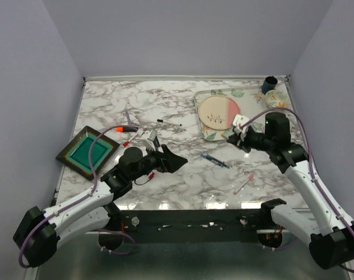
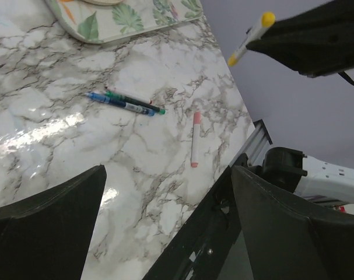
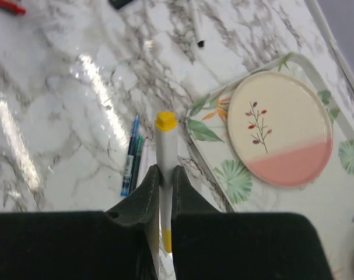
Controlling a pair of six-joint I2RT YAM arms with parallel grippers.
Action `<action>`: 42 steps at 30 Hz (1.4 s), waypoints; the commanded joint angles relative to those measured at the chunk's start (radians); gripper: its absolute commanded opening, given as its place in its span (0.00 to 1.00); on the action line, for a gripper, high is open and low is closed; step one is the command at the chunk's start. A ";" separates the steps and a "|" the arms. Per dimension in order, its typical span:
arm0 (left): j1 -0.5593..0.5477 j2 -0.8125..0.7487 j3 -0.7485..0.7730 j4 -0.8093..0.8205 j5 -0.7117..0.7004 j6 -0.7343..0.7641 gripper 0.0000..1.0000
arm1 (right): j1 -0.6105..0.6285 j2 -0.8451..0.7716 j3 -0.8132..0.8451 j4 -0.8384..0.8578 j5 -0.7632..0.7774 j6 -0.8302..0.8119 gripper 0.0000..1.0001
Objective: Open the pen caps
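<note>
1. Between the floral tray (image 1: 223,93) and the counter's (image 1: 188,181) near edge lie a pink pen (image 1: 244,184) and two blue and green pens (image 1: 215,161).
2. The tray holds a plate (image 1: 219,112).
3. The right gripper (image 3: 163,175) pinches a white pen (image 3: 165,149) over the tray's near rim, with the yellow pen cap (image 3: 165,121) on.
4. The left gripper (image 2: 168,216) is spread, left of the tray.

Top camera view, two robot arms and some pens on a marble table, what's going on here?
The right end effector is clamped on a white pen with a yellow tip, lifted off the marble table near the leaf-patterned tray. The left end effector hangs open, holding nothing. A blue pen, a green pen and a pink pen lie on the table.
</note>
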 commanded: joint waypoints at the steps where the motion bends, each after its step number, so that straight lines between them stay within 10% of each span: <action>1: -0.081 0.179 0.144 0.248 0.003 0.081 0.97 | -0.097 0.007 0.016 0.319 0.079 1.042 0.01; 11: -0.224 0.544 0.429 0.225 -0.174 0.047 0.89 | -0.378 0.141 -0.137 0.640 -0.226 1.666 0.01; 22: -0.247 0.869 0.784 -0.002 -0.212 0.075 0.68 | -0.398 0.124 -0.191 0.712 -0.273 1.736 0.01; 42: -0.255 0.969 0.901 -0.085 -0.183 0.109 0.23 | -0.398 0.129 -0.207 0.706 -0.257 1.683 0.01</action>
